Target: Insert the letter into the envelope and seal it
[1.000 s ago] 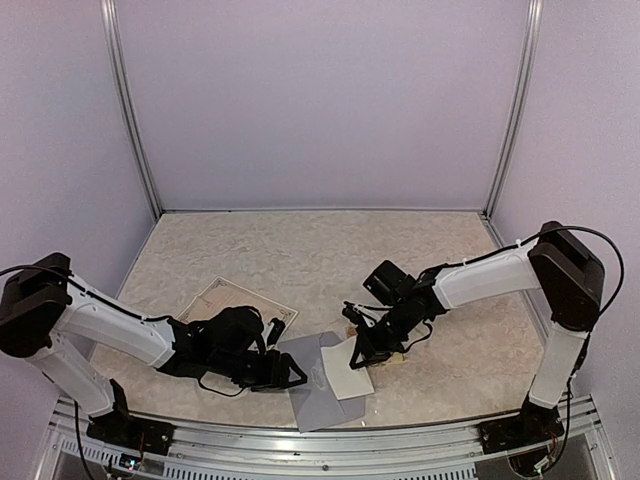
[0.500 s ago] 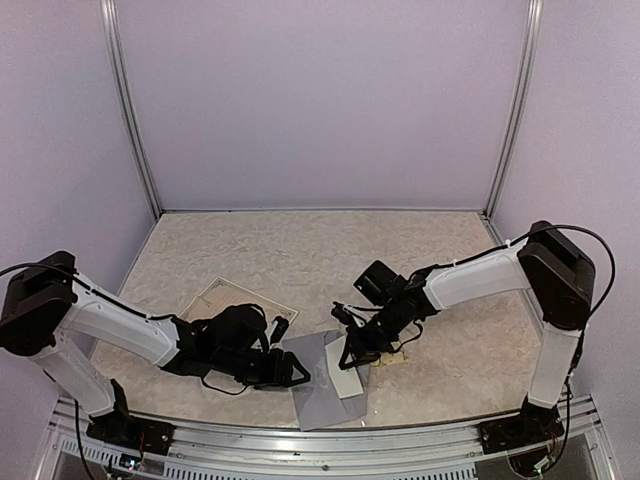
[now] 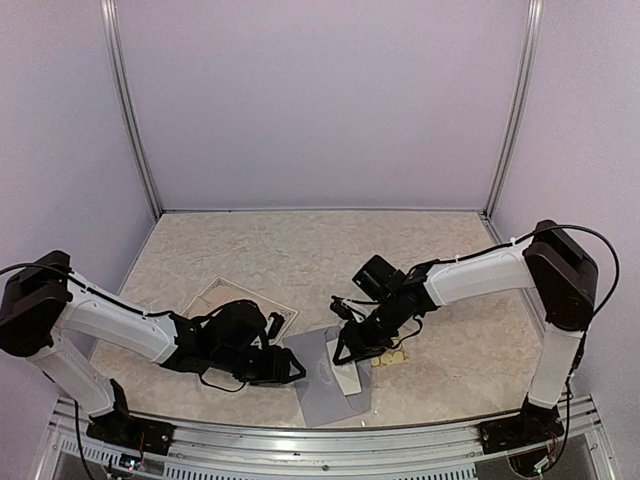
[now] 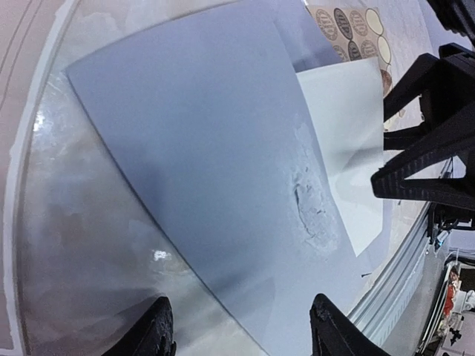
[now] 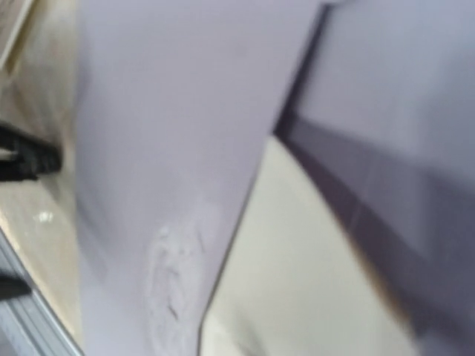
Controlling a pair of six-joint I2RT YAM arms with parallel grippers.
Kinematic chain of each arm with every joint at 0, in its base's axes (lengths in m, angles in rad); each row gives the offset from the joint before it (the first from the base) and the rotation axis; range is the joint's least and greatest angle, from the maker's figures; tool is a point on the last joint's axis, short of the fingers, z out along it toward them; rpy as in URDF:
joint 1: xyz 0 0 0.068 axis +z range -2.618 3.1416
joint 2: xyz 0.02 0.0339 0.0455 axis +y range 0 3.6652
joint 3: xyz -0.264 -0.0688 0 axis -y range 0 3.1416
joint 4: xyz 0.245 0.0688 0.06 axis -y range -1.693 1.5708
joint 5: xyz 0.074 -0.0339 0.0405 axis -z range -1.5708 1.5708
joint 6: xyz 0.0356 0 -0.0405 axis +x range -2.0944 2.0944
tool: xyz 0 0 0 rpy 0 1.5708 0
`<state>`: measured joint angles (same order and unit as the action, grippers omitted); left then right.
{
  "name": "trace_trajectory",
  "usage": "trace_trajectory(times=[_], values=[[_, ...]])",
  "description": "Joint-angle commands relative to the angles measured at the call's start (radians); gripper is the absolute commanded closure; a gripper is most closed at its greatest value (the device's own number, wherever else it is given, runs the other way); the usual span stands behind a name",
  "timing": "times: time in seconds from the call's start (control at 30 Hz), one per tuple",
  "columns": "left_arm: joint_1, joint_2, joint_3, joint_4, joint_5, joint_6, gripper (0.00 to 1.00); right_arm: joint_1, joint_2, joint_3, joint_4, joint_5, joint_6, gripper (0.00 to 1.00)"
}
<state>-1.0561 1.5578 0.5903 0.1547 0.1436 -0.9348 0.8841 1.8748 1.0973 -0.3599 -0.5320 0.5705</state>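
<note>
- Marbled beige tabletop [image 3: 300, 250]: it carries everything. The flat grey-lavender paper envelope [image 3: 318, 395] lies at its near edge, between the two arms.
- Envelope: the only container here. It holds part of the cream rectangular paper letter [image 3: 352, 380], whose right portion lies out of the pocket, on the envelope's open right flap. The step in hand looks like insertion, partly done, with sealing not yet begun.
- Cream printed sheet with an ornamental border [image 3: 215, 297]: left of and beyond the envelope, apart from it.
- Left gripper [image 3: 292, 371]: at the envelope's left edge, jaws spread, seemingly steadying it.
- Right gripper [image 3: 345, 350]: on the letter at the envelope's right. I cannot tell whether its jaws pinch the sheet. The next move probably calls for sliding the letter further left, kept flat so nothing buckles.
- Small tan square sheet of round stickers [image 3: 392, 355]: just right of the envelope.
</note>
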Motion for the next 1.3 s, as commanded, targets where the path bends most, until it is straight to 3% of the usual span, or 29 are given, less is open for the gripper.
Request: trace_trajectory(times=[0.0,0.13,0.33,0.5,1.27], values=[[0.013,-0.066,-0.012,-0.091,-0.052,0.000,0.41,0.011,-0.084,0.024,-0.090,0.082,-0.033,0.54],[0.019,-0.098,-0.021,-0.083,-0.053,-0.011,0.41,0.011,-0.120,0.021,-0.131,0.146,-0.035,0.50],[0.028,-0.090,-0.028,-0.022,-0.036,-0.029,0.41,0.016,-0.135,-0.015,-0.101,0.173,0.006,0.54],[0.031,-0.048,-0.029,0.018,-0.018,-0.035,0.41,0.023,-0.117,-0.044,-0.057,0.154,0.029,0.59],[0.039,0.086,-0.024,0.096,0.037,-0.018,0.46,0.033,-0.043,-0.051,0.000,0.133,0.043,0.62]])
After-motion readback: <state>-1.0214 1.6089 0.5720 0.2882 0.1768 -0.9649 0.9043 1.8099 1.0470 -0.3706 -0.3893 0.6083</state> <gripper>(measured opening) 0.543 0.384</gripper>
